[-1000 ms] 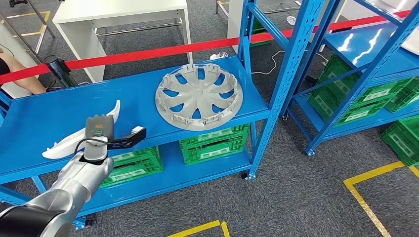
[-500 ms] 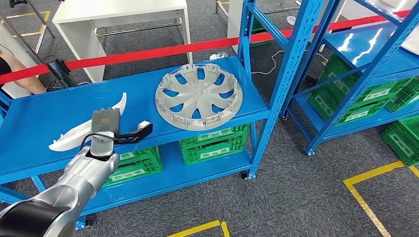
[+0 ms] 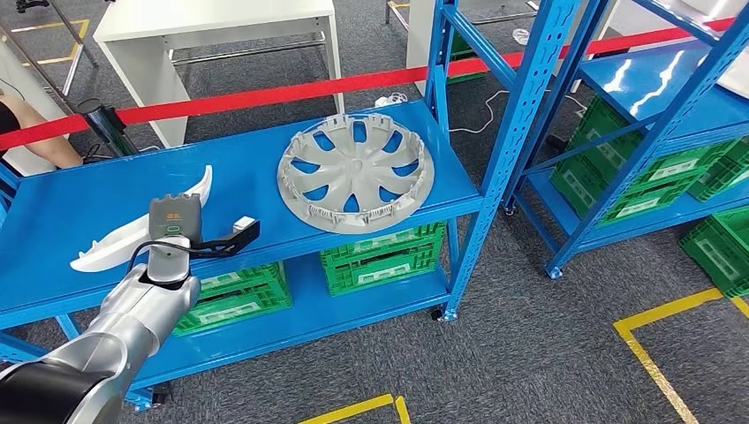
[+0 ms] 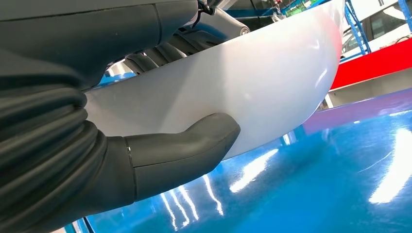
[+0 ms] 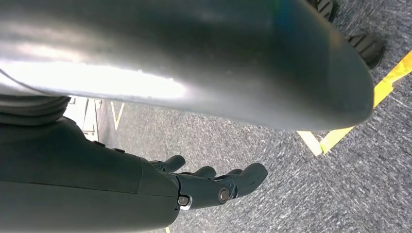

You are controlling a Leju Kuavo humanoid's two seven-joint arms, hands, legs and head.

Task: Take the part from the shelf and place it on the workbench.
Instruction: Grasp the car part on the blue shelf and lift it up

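Part: I saw the white trim part (image 3: pixel 132 231) lying lengthwise along the shelf (image 3: pixel 265 190), under the left hand (image 3: pixel 174 237).
Grip: the left hand apparently clasped it; right hand (image 5: pixel 214 187) hung empty, fingers loosely apart.

Left robot hand (image 4: pixel 145 145) grips; right robot hand (image 5: pixel 214 187) hangs empty.

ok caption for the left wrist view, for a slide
Left hand holds the white part just above the blue shelf.

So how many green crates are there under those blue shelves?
About 9, maybe more hidden: four under the near shelf, two left and two right; about five by the far rack, at and.
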